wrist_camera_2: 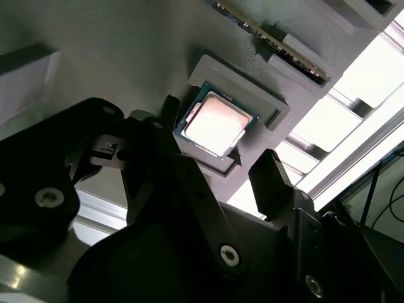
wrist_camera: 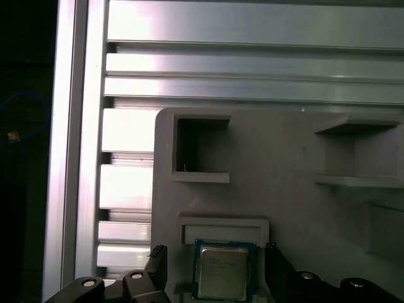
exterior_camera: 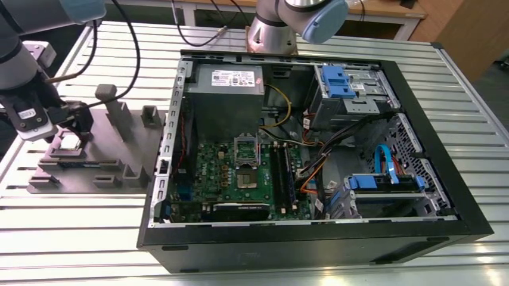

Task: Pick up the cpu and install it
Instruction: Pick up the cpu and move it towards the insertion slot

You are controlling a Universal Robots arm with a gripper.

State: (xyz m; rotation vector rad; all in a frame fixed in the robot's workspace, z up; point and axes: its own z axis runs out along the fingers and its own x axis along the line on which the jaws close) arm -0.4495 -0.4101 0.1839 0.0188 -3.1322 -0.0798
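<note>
At the exterior view's left, the gripper (exterior_camera: 70, 133) points down over the grey fixture block (exterior_camera: 111, 156), well apart from the open computer case (exterior_camera: 318, 241). The cpu (exterior_camera: 70, 142) lies flat in a pocket of that block. In the second wrist view, the 2 fingers (wrist_camera_2: 271, 180) stand spread, 1 on each side of the cpu, touching neither edge.

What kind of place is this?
Probably a robotics lab bench for computer assembly: an open computer case on a slotted aluminium table, and a grey fixture holding the cpu under the gripper.
</note>
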